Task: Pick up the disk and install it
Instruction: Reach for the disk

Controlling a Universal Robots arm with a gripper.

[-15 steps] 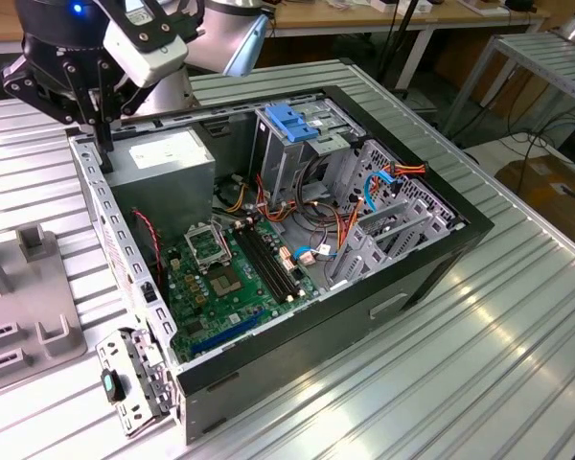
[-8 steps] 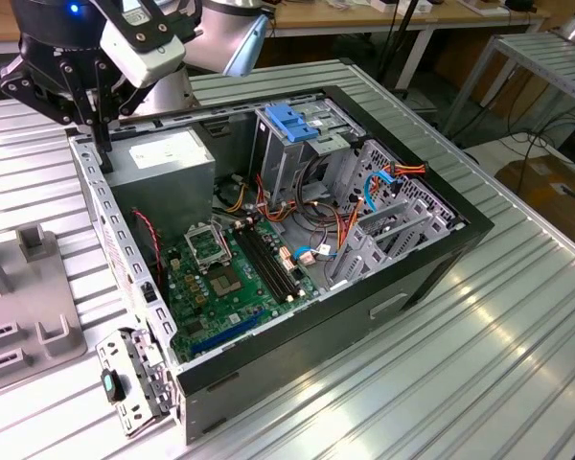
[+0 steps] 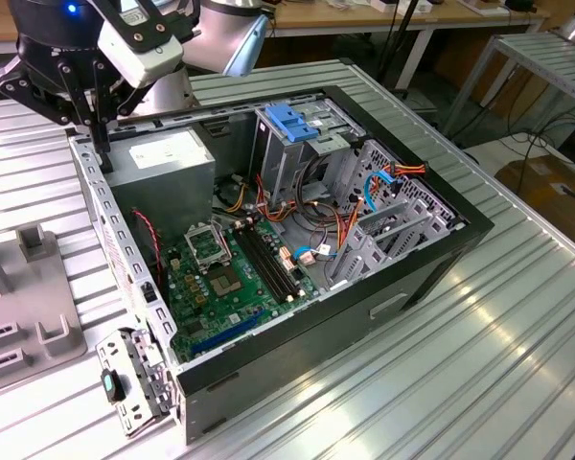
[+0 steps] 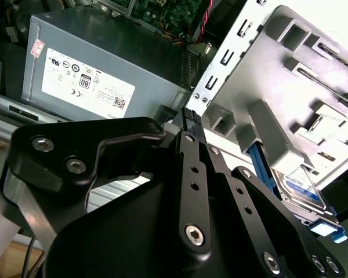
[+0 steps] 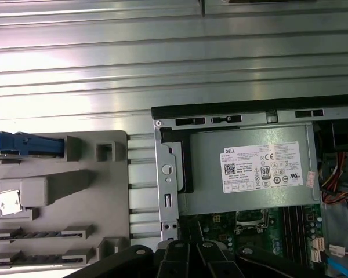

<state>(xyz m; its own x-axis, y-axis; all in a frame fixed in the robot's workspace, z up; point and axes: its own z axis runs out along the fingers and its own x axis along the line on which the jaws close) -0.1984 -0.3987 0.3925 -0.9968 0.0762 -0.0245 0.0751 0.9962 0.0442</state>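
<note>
Alu worktop [image 3: 479, 316]: disk [image 4: 301, 186] slotted in grey fixture [image 3: 34, 287] at 9 o'clock of PC case [image 3: 364, 316] (exterior view), end effector [image 4: 188, 117] looks closed, empty, above PSU [image 3: 163, 158]; disk prob stiff, heavyish, shock-sensitive, so grip blue frame [image 5: 29, 143] edges.

Ribbed aluminium table [image 3: 517, 316], on it an open computer case [image 3: 307, 350] beside a grey plastic fixture [image 3: 29, 297].

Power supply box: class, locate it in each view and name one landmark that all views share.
Exterior view: power supply box in the case corner, exterior view's left.
First wrist view: against the case's perforated wall.
Second wrist view: beside that wall.
Shared landmark: green motherboard beside it.
</note>
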